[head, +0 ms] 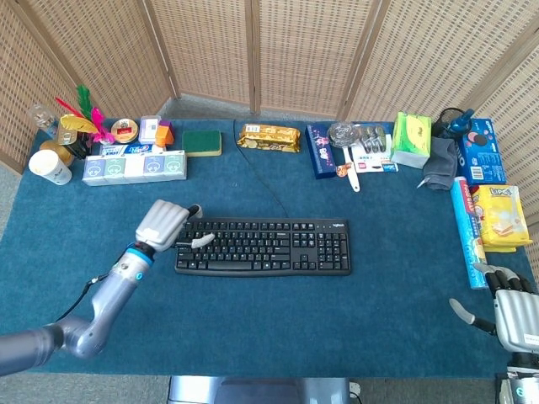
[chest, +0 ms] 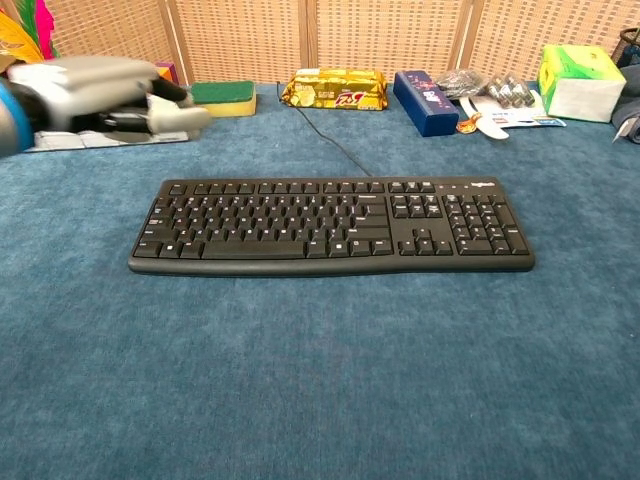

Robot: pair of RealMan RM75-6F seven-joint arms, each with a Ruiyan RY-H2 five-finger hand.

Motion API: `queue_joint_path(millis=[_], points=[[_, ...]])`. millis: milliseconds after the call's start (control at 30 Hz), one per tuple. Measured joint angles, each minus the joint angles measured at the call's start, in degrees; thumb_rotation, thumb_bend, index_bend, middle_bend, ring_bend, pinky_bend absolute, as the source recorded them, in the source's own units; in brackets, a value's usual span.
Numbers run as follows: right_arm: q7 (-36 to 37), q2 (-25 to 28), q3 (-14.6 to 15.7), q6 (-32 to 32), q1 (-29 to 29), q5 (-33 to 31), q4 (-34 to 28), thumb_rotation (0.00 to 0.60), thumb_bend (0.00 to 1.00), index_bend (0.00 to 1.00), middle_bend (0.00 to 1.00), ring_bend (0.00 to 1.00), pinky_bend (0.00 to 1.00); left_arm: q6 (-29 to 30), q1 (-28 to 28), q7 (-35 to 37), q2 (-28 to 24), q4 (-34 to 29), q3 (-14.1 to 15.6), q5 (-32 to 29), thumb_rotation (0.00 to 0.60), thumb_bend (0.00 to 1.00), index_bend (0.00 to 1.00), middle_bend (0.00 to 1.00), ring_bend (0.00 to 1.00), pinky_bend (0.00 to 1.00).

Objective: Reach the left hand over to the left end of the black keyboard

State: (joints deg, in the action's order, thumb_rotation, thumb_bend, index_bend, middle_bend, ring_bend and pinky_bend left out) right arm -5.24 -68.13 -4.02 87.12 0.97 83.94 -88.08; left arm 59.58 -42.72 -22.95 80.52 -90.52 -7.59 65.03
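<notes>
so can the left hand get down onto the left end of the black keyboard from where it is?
Probably yes. The left hand hovers at the left end of the black keyboard, raised above it in the chest view, holding nothing. Nothing lies between them on the blue cloth.

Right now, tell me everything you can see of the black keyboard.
The black full-size plastic keyboard lies flat near the middle of the blue carpeted table, long side toward the robot, number pad at the right end. A thin dark cable runs from its back edge toward the far side of the table. The grey left hand hangs at its left end; the chest view shows it lifted clear, so nothing touches the keys.
</notes>
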Motion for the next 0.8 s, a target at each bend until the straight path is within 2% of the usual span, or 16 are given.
queue_joint_path(millis=[133,300,533,800], points=[[-0.3,-0.1,-0.1,-0.5,0.6,0.5,-0.1,0.000,0.19,0.22,0.28,0.23,0.22,6.1,4.2,0.7,-3.6,-5.0,1.9,3.6,0.000,0.13,0.35,0.80,0.67,0.62],[-0.8,-0.4,-0.3,-1.2,1.7,1.4,-0.5,0.000,0.19,0.22,0.28,0.23,0.22,14.1,10.8,0.9,-9.1,-12.3,5.5,8.6,0.000,0.12,0.35,0.72,0.60,0.57],[-2.4,-0.6,-0.1,-1.5,2.5,2.7,-1.3,0.000,0.19,0.22,0.28,0.23,0.22,23.8,19.6,1.9,-15.6,-17.6,10.5,15.6,0.000,0.12,0.35,0.68,0.55,0.51],[-3.5,-1.1,0.5,-1.2,2.7,3.7,-2.3,0.000,0.19,0.22,0.28,0.23,0.22,33.9,29.5,4.3,-19.3,-18.2,15.0,22.1,0.000,0.12,0.35,0.67,0.55,0.50]])
